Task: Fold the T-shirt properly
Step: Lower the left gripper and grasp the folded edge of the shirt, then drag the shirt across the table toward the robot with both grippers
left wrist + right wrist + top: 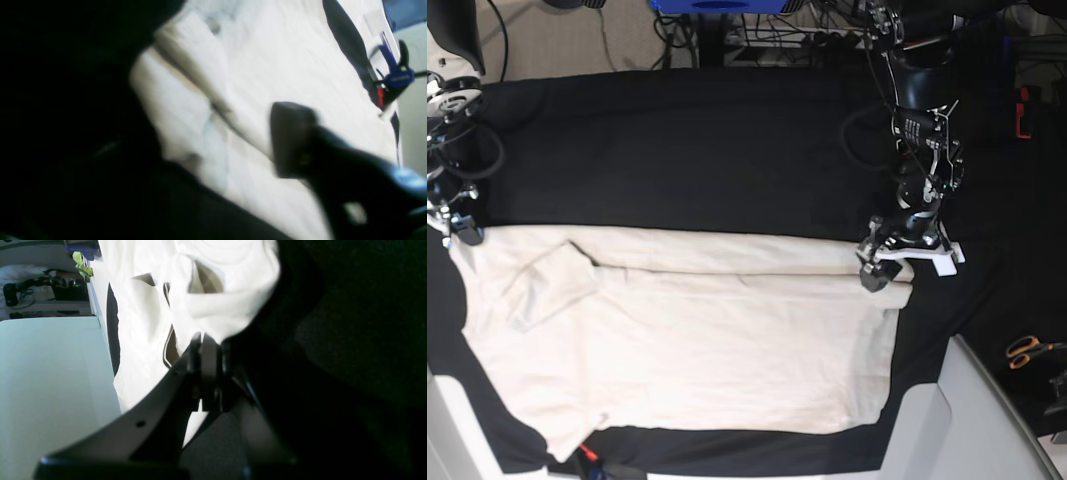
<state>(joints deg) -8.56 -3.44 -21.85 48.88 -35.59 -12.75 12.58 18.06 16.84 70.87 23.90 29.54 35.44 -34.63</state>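
T-shirt (697,340) spread lengthwise across bench (677,150); right pincer (206,350) clamped on one end corner, left pincer (882,262) part-open over opposite corner.

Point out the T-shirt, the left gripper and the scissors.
T-shirt (727,350): base view, middle of the spread body.
Left gripper (889,262): base view, fingertips at the shirt's edge.
Scissors (1027,351): base view, orange handles.

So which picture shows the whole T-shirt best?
The base view. There the T-shirt lies spread on the black table, every edge showing. The left wrist view gives only a blurry creased patch behind one dark finger. The right wrist view shows one bunched corner pinched in the right hand.
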